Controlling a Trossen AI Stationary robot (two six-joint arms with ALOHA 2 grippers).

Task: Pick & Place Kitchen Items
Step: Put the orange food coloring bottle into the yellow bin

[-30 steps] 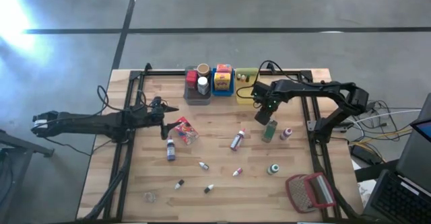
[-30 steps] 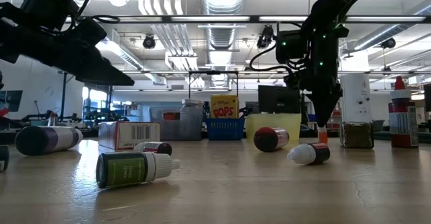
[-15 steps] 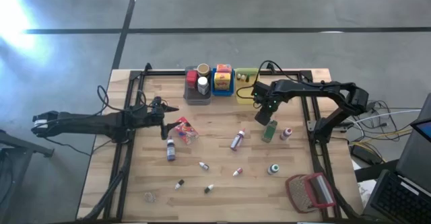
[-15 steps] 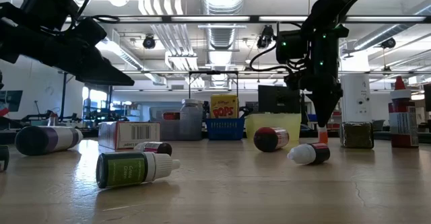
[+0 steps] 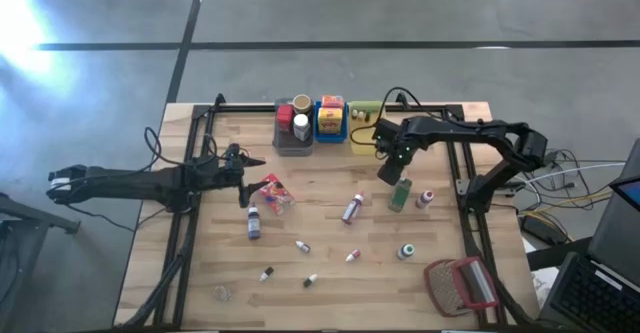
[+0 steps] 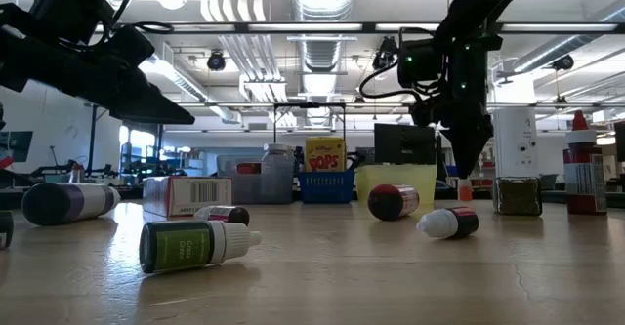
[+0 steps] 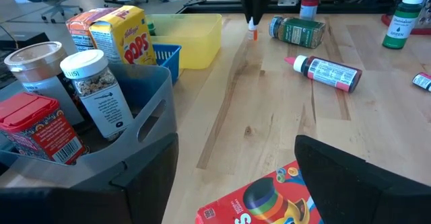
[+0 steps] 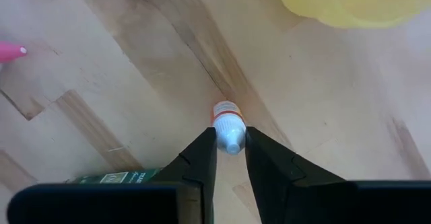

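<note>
pinching a small orange-and-white dropper bottle (image 8: pixel 229 126) by its cap between nearly closed fingers, the right end effector (image 8: pixel 230 151) is holding it upright just above the tabletop (image 5: pixel 330 233), near the yellow bin (image 5: pixel 364 112) and just beside a green spice jar (image 5: pixel 400 195) lying on its side. the left end effector (image 5: pixel 247 187) is hanging over the tabletop with its fingers standing apart and holding nothing, just beside a red packet (image 5: pixel 273 193) and in front of the grey bin (image 7: pixel 128 136) with jars in it. other small bottles are lying scattered across the tabletop, among them a pink-capped one (image 7: pixel 328 72) and a purple one (image 5: pixel 253 222).
</note>
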